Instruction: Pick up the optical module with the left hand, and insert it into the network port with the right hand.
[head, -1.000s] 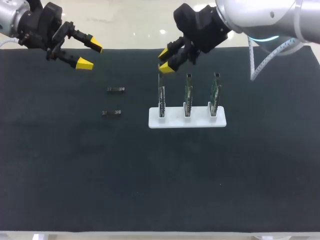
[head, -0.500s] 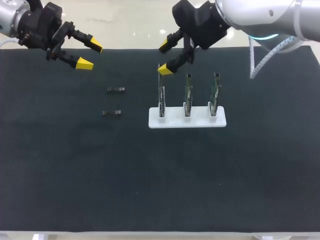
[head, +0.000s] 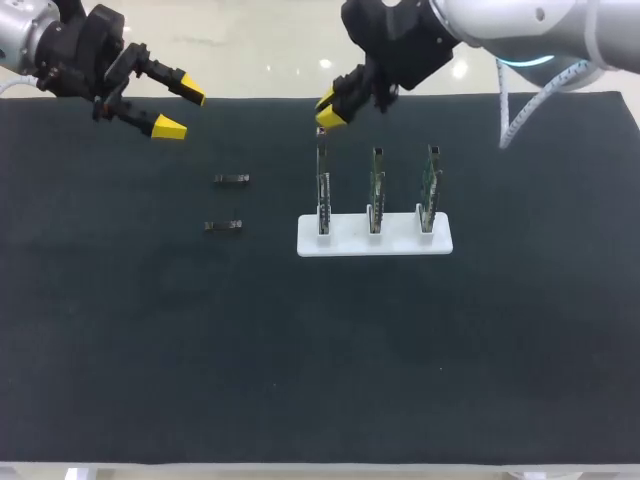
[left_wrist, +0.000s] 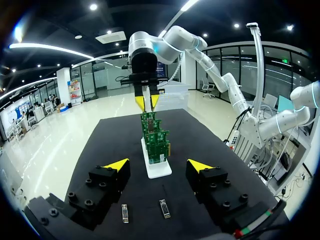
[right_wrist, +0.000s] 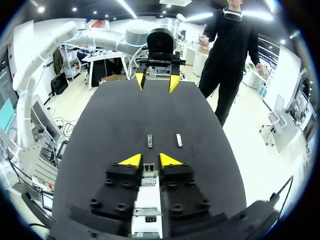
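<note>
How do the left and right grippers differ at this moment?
Left gripper is spread wide; right gripper has its fingers close together. Left hangs by the mat's far left corner; right hangs just above the leftmost board. Both hold nothing.
</note>
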